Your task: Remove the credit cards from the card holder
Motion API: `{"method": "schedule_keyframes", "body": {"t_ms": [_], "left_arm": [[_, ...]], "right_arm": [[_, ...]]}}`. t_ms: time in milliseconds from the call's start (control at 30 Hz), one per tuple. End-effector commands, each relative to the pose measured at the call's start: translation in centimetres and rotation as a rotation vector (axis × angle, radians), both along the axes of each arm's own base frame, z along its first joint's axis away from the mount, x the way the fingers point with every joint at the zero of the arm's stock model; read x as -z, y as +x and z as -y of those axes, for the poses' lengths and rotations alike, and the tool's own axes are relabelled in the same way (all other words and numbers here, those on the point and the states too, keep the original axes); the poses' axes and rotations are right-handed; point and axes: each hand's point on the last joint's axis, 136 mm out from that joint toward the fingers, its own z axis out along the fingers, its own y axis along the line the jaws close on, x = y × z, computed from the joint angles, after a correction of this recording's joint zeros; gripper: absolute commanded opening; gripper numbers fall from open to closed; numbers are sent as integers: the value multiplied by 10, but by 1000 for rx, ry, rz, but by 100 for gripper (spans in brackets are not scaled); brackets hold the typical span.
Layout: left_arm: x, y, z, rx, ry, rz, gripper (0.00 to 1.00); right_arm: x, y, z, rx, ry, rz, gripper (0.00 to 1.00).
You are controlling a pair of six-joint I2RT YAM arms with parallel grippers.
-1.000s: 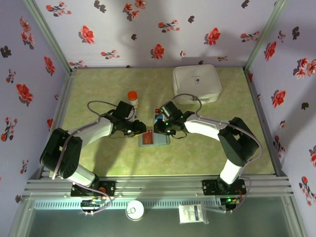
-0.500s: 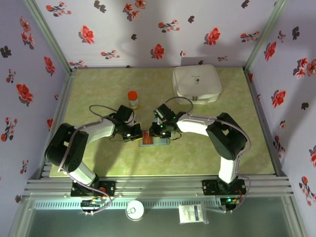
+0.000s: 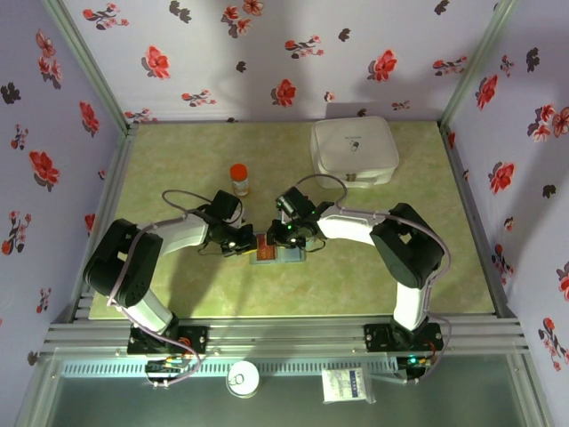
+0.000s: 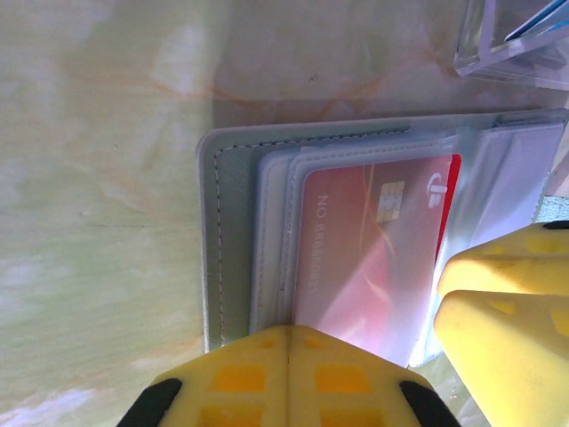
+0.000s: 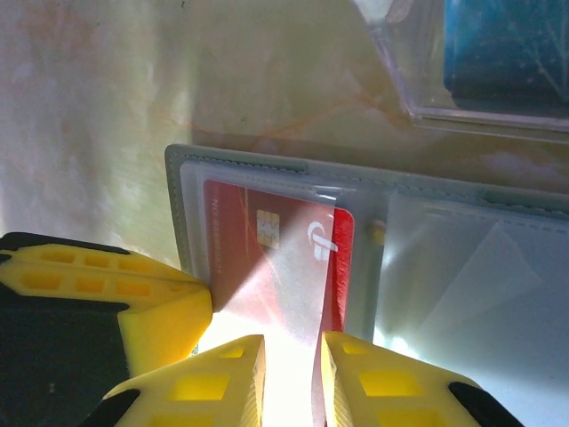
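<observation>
Lying open: card holder (image 4: 233, 178), grey-blue, flat on the green surface (image 3: 178, 160) between the two arms.
Red card (image 5: 267, 258): in a clear sleeve of the card holder, chip facing up.
Left pincer (image 4: 286, 378): yellow fingers pressed together at the card holder's near edge, closed; whether it pinches the sleeve I cannot tell.
Right pincer (image 5: 289, 382): narrow gap, not yet closed on the clear sleeve over the red card.
Blue card (image 5: 507, 53): in a clear case beside the card holder.
White box (image 3: 354, 149): far right, well apart.
Orange-capped bottle (image 3: 239, 177): behind the arms.

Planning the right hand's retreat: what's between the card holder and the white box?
Top view: the right gripper itself between card holder and white box; its cable arcs toward the box.
</observation>
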Motion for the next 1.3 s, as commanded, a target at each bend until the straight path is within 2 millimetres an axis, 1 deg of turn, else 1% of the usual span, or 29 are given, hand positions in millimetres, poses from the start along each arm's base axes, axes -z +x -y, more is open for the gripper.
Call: {"method": "schedule_keyframes", "body": {"t_ms": [0,167,400,600,767,967,1267], "left_arm": [[15,-6,-11,-2,54,-26,0],[13,-5,-11,-4,51,-21,0],[9,-5,-10,-5,41,-19,0],[-1,-4,-7,-3,18,-3,9],[-3,-5,-7,-2,15,-2,11],[-1,-5,-7,-1,16,-4,9],[-19,2,2,6,-28,21,3]], "right_arm": [[4,-2,-7,1,16,-21,24],[9,-4,-7,4,19,-36,24],[17,-5,2,17,-30,-39,25],[21,-5,8,17,-72,-30,24],[18,-3,10,15,-79,-13,24],[11,0,11,12,-72,15,24],[-7,1,9,24,-13,56,25]]}}
